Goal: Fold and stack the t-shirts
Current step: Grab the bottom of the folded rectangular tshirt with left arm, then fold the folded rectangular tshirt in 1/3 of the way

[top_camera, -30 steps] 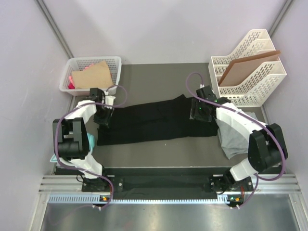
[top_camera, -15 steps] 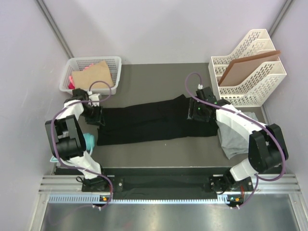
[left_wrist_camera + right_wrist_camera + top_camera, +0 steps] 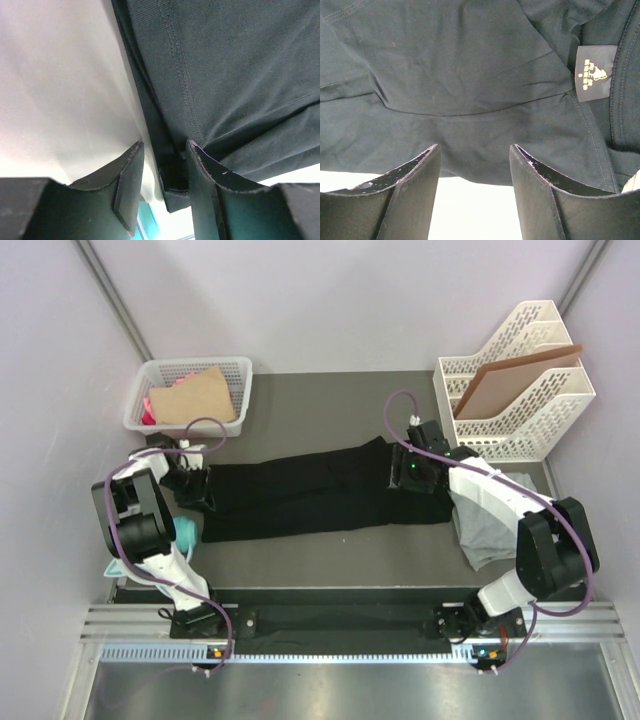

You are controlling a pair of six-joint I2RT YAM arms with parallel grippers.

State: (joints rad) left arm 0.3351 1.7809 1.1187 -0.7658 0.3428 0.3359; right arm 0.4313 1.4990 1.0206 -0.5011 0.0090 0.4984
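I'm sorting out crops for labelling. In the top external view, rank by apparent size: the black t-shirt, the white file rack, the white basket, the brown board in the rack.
1. black t-shirt
2. white file rack
3. white basket, somewhat smaller than the rack
4. brown board, partly hidden inside the rack

The big t-shirt [image 3: 310,495] is plain black, w/ stitching in the same dark tone; close up it looks a bit dark green-grey. Its neck label [image 3: 591,73] is black w/ a small pale print. The second t-shirt [image 3: 487,532] is plain light grey, no pattern. The desk [image 3: 320,405] is dark grey-brown. The basket [image 3: 190,370] is white w/ mesh walls; inside lie a tan cardboard piece [image 3: 195,398] and sth pink. The file rack [image 3: 520,380] is white w/ lattice sides and holds a brown board [image 3: 505,380]. Both arms are black & white, cables purple.
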